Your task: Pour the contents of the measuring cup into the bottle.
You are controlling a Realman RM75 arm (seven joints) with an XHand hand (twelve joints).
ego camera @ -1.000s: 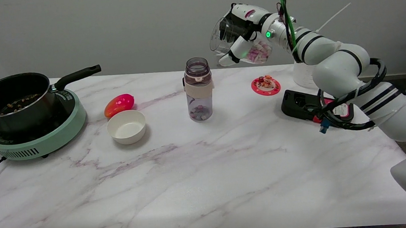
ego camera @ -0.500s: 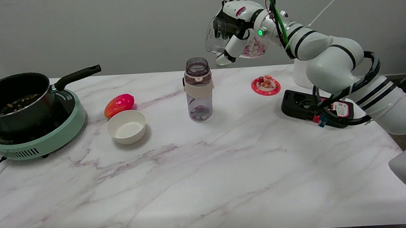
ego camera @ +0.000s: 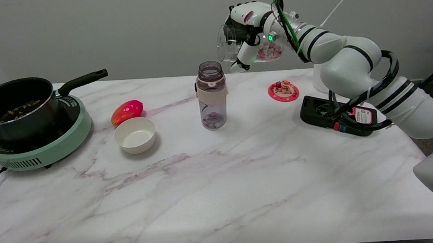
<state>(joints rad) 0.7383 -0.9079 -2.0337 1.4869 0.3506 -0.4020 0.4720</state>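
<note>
My right hand [ego camera: 248,34] grips a clear measuring cup [ego camera: 230,45] in the air, tilted with its mouth facing left. Pink and white pieces [ego camera: 269,51] lie heaped at the cup's bottom end, by the wrist. The cup's mouth hangs above and a little to the right of the bottle [ego camera: 211,95]. That bottle stands upright and uncapped on the marble table [ego camera: 221,183], with a pale band around its middle and a few pieces at its bottom.
A black pan [ego camera: 10,106] sits on a green hotplate [ego camera: 44,146] at the left. A red-orange fruit [ego camera: 127,111] and a white bowl [ego camera: 135,135] lie left of the bottle. On the right are a red disc with small items [ego camera: 283,90], a black device [ego camera: 320,115] and a white container [ego camera: 319,82].
My right hand has carried the cup leftward, bringing its mouth closer to the bottle's opening. The bottle and the other things have stayed put.
</note>
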